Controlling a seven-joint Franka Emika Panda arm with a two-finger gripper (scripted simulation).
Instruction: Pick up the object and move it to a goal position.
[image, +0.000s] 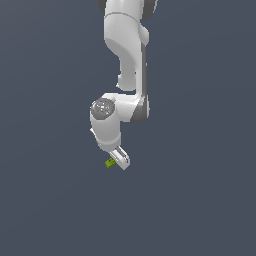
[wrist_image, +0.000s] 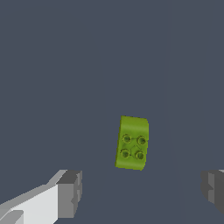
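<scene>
A white robot gripper (wrist_image: 140, 192) has its two grey-tipped fingers (wrist_image: 70, 192) spread wide apart, holding nothing. A small lime-green block (wrist_image: 132, 142), with four round studs on its top face, lies on the plain dark grey floor (wrist_image: 65, 65), in line with the gap between the fingers but clear of both. In the exterior view the block (image: 110, 162) sits just beside the gripper's tip (image: 121, 160), below the bent white arm (image: 125, 55).

A bare simulated scene: flat, featureless slate-grey ground (image: 45, 200), plainly rendered white arm (image: 125, 55).
</scene>
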